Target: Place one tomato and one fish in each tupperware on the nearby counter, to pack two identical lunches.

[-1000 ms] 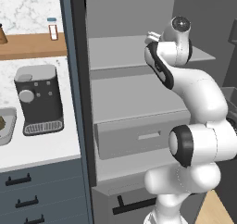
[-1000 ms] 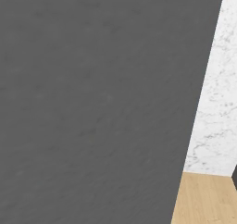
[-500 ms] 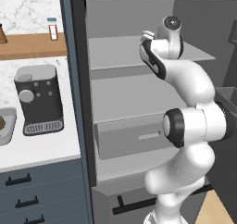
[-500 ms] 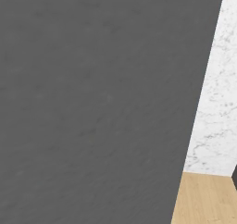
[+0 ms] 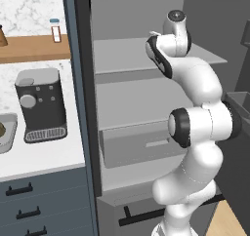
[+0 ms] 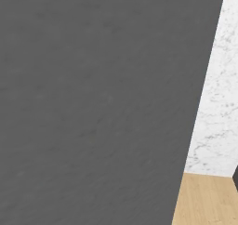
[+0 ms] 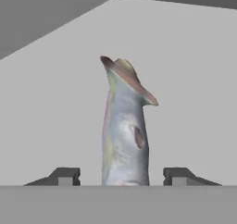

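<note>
1. We look into an open grey fridge cabinet (image 5: 141, 20) from the left base view; pale shelves inside, and the white arm (image 5: 200, 127) climbs from the lower right and folds its hand in over the upper shelf (image 5: 122, 52).

2. Left of the cabinet runs the counter (image 5: 44, 157), flat and white above dark blue-grey drawers (image 5: 34, 210) with black bar handles; a dark coffee machine (image 5: 41, 103) stands on it, and the corner of a light-grey tupperware (image 5: 6, 135) shows at the left edge, just beside the machine.

3. Above the machine a brown wooden shelf (image 5: 29, 47) carries a small white bottle (image 5: 55, 30) against a marbled white wall (image 5: 24, 6).

4. Lower in the cabinet a grey pull-out drawer (image 5: 141, 145) stands a little forward.

5. From the right base view we face a broad dark grey panel (image 6: 93, 103), probably the fridge door, though we cannot be sure; to its right marbled wall and a strip of light wooden floor (image 6: 204, 198).

6. In the hand view the fish (image 7: 124, 126) lies on the light-grey shelf floor, silvery with a reddish tail pointing away from us; its body runs straight between the two finger tips.

7. The gripper (image 7: 124, 177) straddles the fish with its jaws parted; a gap shows on each side of the body, so we see no pinch on it.
</note>
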{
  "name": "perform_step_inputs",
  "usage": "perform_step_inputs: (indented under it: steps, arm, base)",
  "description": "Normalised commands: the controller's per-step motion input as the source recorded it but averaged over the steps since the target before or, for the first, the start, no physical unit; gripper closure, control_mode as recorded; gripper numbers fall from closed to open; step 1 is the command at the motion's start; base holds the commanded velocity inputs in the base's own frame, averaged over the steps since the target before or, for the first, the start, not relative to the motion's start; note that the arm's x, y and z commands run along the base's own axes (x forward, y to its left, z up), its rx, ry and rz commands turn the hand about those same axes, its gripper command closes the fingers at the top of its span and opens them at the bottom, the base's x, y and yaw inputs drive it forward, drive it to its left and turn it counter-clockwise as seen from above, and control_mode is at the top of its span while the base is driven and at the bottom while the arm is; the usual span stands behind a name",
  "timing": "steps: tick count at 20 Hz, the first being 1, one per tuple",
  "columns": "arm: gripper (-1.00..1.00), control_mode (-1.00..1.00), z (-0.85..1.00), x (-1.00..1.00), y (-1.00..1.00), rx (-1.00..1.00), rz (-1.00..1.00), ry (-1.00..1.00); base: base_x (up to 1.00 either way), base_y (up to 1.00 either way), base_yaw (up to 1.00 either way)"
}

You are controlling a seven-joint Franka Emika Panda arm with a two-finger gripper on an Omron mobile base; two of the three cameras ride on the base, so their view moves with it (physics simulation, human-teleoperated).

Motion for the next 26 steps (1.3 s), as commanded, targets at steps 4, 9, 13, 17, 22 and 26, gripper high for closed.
perform_step_inputs:
  steps: [4, 9, 13, 17, 22, 26]
  arm:
    - [1.0, -1.0, -0.48, -0.03, 0.0, -0.02, -0.03, 0.07]
    - [1.0, -1.0, -0.55, -0.29, 0.18, -0.15, 0.0, -0.14]
    - [1.0, -1.0, -0.17, -0.48, 0.46, -0.17, 0.0, -0.25]
    - [1.0, -1.0, 0.51, -0.98, 0.3, -0.01, 0.0, -0.01]
    - [1.0, -1.0, 0.63, -1.0, 0.28, 0.0, 0.0, 0.18]
    - [1.0, -1.0, -0.4, -1.0, 0.53, -0.09, 0.02, 0.03]
  base:
    - [0.0, 0.0, 0.0]
    - [0.0, 0.0, 0.0]
    - [0.0, 0.0, 0.0]
    - [0.0, 0.0, 0.0]
    - [0.0, 0.0, 0.0]
    - [0.0, 0.0, 0.0]
